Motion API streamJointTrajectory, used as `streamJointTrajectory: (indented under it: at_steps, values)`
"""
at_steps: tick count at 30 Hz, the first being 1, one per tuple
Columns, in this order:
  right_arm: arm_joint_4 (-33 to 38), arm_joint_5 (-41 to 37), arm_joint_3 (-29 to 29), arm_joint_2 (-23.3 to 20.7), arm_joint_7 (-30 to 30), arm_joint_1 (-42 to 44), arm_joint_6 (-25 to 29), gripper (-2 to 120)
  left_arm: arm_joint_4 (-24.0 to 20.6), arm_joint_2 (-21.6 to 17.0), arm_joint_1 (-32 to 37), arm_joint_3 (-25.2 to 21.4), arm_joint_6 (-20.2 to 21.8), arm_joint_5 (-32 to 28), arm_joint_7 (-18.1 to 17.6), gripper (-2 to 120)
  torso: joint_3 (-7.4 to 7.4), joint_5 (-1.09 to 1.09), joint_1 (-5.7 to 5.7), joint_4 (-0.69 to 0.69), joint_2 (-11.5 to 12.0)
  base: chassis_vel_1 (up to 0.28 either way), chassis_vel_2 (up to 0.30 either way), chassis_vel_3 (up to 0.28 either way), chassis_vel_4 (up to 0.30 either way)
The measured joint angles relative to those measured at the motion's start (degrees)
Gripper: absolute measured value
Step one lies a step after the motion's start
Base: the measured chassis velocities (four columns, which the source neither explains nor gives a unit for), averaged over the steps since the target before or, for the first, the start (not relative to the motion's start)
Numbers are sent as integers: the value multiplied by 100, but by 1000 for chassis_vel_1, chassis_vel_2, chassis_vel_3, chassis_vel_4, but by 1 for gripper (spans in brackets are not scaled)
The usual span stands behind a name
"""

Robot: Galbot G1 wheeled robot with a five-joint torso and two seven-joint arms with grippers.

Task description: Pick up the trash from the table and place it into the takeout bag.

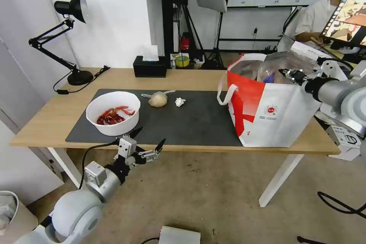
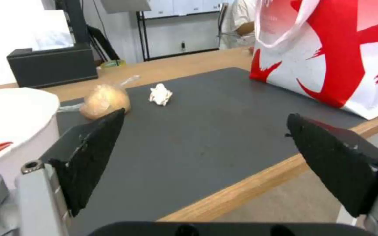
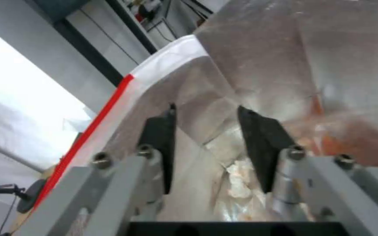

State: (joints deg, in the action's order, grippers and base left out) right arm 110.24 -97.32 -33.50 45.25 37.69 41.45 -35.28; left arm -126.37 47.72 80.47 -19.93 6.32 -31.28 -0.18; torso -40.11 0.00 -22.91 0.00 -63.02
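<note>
We are holding our right gripper (image 1: 284,71) over the open bag (image 1: 274,118) at the table's (image 1: 45,122) right end, its fingers spread with nothing between them. Our left gripper (image 1: 149,138) is waiting wide open by the front edge, near the bowl (image 1: 113,112). The little tied bag (image 1: 158,99) and tissue (image 1: 180,101) are lying mid-mat.

White round bowl (image 1: 113,113) of red crayfish shells, upright on the dark grey mat (image 1: 198,122) of the light-wood table (image 1: 45,118), toward its left. Just right of it: small tied bag (image 1: 158,99) with a beige lump, then crumpled tissue wad (image 1: 180,101). Takeout bag (image 1: 274,114) upright at right (foil-lined, mouth open), clear plastic tray (image 1: 284,65) inside.
</note>
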Motion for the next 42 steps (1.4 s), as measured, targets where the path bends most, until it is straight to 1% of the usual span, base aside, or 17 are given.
streamJointTrajectory:
  at_steps: [1,4,5,8,9,12,13,15,16,18,20,23,24,27,35,37,42]
  values:
    - [0,0,0,0,0,0,0,39,0,0,0,0,0,0,0,100,0,0,0,0,0,0,0,0,0]
    - [-23,16,18,4,-258,-60,69,54,0,-5,1,-2,2,-2,-4,100,0,0,0,0,0,0,0,0,0]
    - [-23,16,18,4,-258,-60,69,54,0,-5,1,-2,2,-2,-4,100,0,0,0,0,0,0,0,0,0]
    - [-34,146,34,-13,-765,-140,251,69,-6,-16,1,-23,4,-8,-14,100,0,0,0,0,0,0,0,0,0]
    - [-34,146,34,-13,-765,-140,251,69,-6,-16,1,-23,4,-8,-14,100,0,0,0,0,0,0,0,0,0]
    - [49,549,106,-70,-1658,-156,522,84,-6,-20,2,-51,4,-12,-16,100,0,0,0,0,0,0,0,0,0]
    - [49,549,106,-70,-1658,-156,522,84,-6,-20,2,-51,4,-12,-16,100,0,0,0,0,0,0,0,0,0]
    - [222,951,218,-117,-2367,-137,724,94,-6,-19,9,-79,4,-14,-18,100,0,0,0,0,0,0,0,0,0]
    - [222,951,218,-117,-2367,-137,724,94,-6,-19,9,-79,4,-14,-18,100,0,0,0,0,0,0,0,0,0]
    - [456,1263,325,-176,-2876,-71,770,99,-6,-17,15,-107,4,-14,-18,100,0,0,0,1,0,0,0,0,0]
    - [584,1377,380,-208,-3024,-27,764,100,-6,-17,19,-123,3,-14,-18,100,0,-1,0,0,0,0,0,0,0]
    - [973,2377,580,-390,-3815,361,761,100,5,-20,31,-199,0,-14,-28,100,0,-1,0,1,0,0,0,0,0]
    - [973,2377,580,-390,-3815,361,761,100,5,-20,31,-199,0,-14,-28,100,0,-1,0,1,0,0,0,0,0]
    - [1277,3181,635,-578,-4517,992,1096,100,16,-12,43,-253,2,-14,-88,100,0,0,0,0,0,0,0,0,0]
    - [1727,4066,647,-585,-4615,2419,1813,100,67,44,143,-335,0,-3,-85,100,1,0,0,-1,0,0,0,0,0]
    - [1788,4544,766,-438,-4383,3006,2161,100,83,102,243,-419,-31,45,-78,100,1,0,0,-1,0,0,0,0,0]
    - [1745,5158,1017,-239,-4028,3469,2682,100,94,169,403,-528,-98,118,-57,100,1,-1,0,0,0,0,0,0,0]
